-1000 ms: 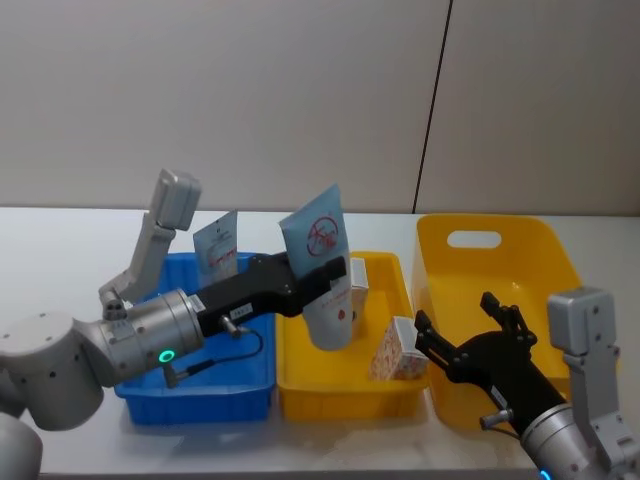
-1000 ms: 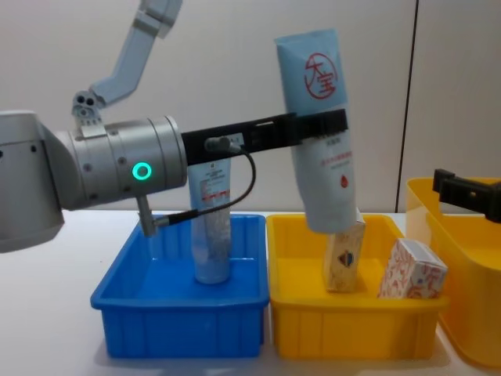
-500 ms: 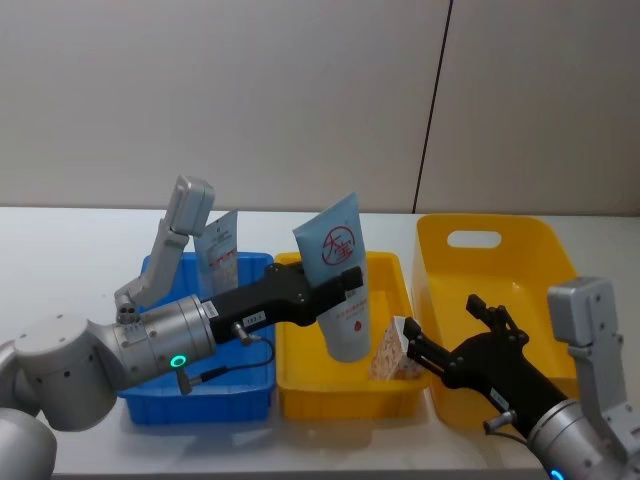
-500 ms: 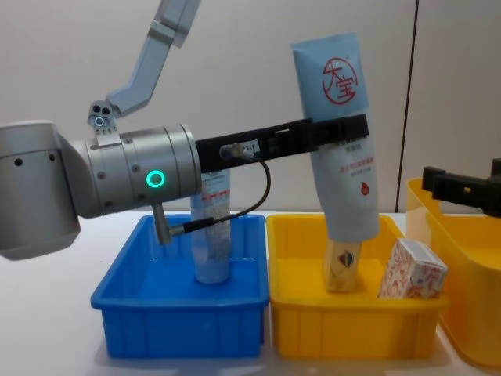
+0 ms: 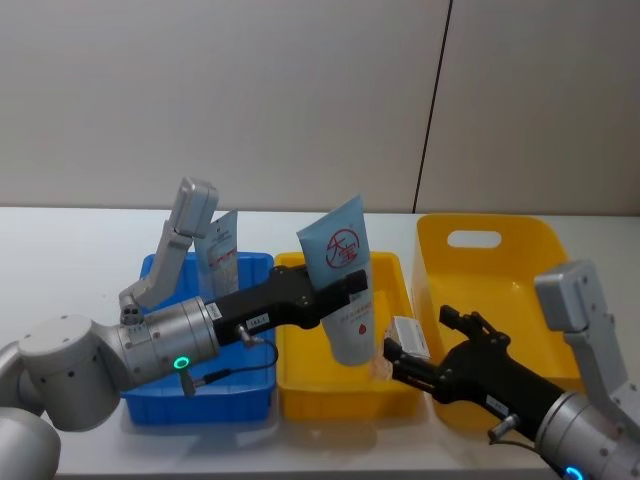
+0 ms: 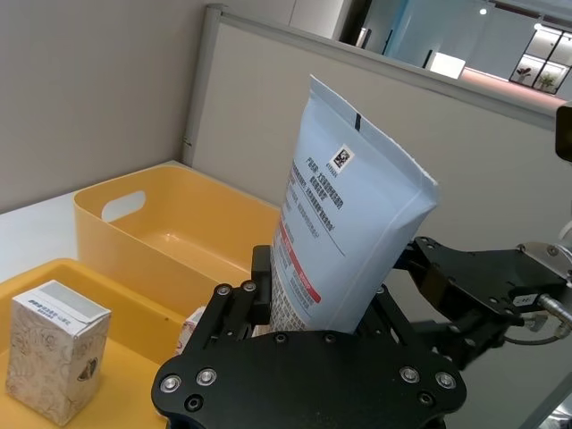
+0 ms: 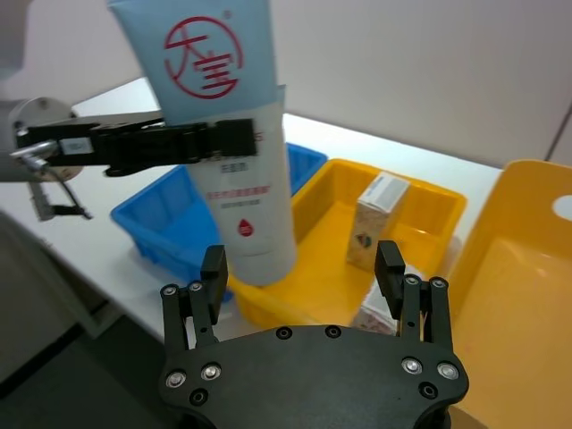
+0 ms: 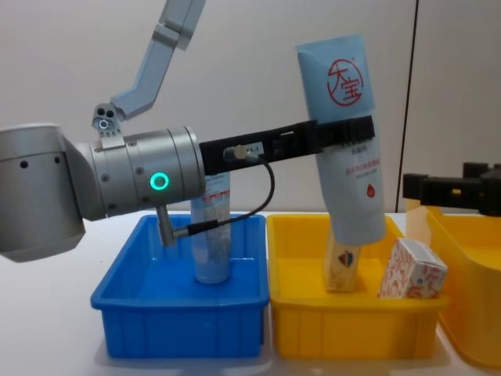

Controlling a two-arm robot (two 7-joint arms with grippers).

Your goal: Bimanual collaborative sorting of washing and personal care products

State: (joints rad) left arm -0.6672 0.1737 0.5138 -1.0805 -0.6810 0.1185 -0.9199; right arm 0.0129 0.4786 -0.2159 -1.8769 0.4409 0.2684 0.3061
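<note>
Right gripper point(image 7: 301, 257) advanced, left gripper point(image 8: 344, 131) clamps tube point(image 8: 337, 78), white table point(image 5: 60, 250), grey wall point(image 5: 250, 100)

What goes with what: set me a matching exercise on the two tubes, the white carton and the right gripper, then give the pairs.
1. emblem tube
2. second tube
3. white carton
4. right gripper

A. open, at the small yellow tray's right end
B. standing in the blue tray
C. clamped in the left gripper over the small yellow tray
D. leaning inside the small yellow tray

Pairs: 1-C, 2-B, 3-D, 4-A.
</note>
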